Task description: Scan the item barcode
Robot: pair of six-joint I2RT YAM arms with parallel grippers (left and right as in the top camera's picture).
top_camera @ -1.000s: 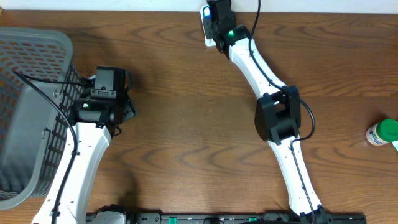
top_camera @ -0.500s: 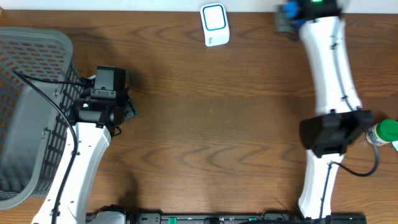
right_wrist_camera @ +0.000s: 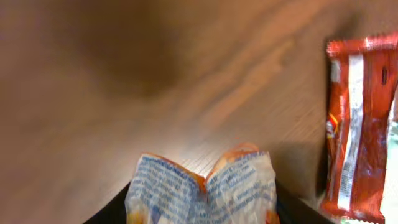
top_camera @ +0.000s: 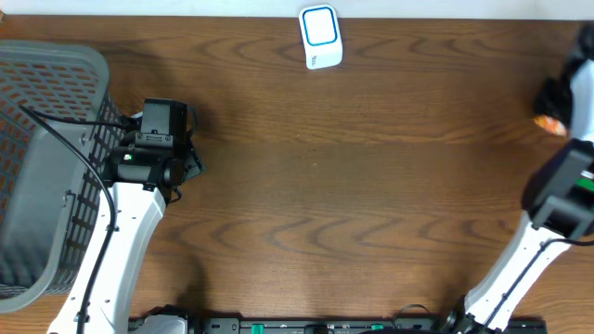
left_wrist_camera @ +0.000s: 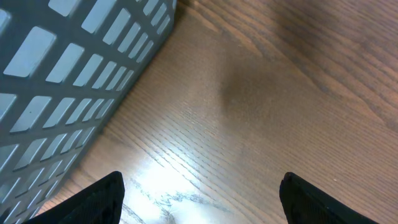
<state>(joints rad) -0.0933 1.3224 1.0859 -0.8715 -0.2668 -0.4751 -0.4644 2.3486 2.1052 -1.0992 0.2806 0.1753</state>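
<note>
Out at 3 o'clock, at the very edge of the overhead view, find the right arm [top_camera: 557, 195] reaching over the wooden table [top_camera: 306, 186], with only an orange scrap visible under its dark wrist. From the right wrist, see the right gripper [right_wrist_camera: 205, 213] clamped on a snack packet [right_wrist_camera: 202, 183]: crinkled, white with blue print and orange edging, pinched between the two dark fingers [right_wrist_camera: 115, 213]. Cannot make out any barcode on the blurred face. To the packet's 3 o'clock side in that view, note a red wrapper [right_wrist_camera: 357, 124] lying flat on the wood, apart from the packet. Up at 12 o'clock on the table, spot the white scanner [top_camera: 321, 37] with its blue-ringed face, well apart from the held packet. Over at 9 o'clock, note the grey mesh basket [top_camera: 42, 158]. Just beside its wall, toward the table's middle, find the left gripper [left_wrist_camera: 202, 196] spread wide, gripping nothing, showing bare wood between the fingertips.
</note>
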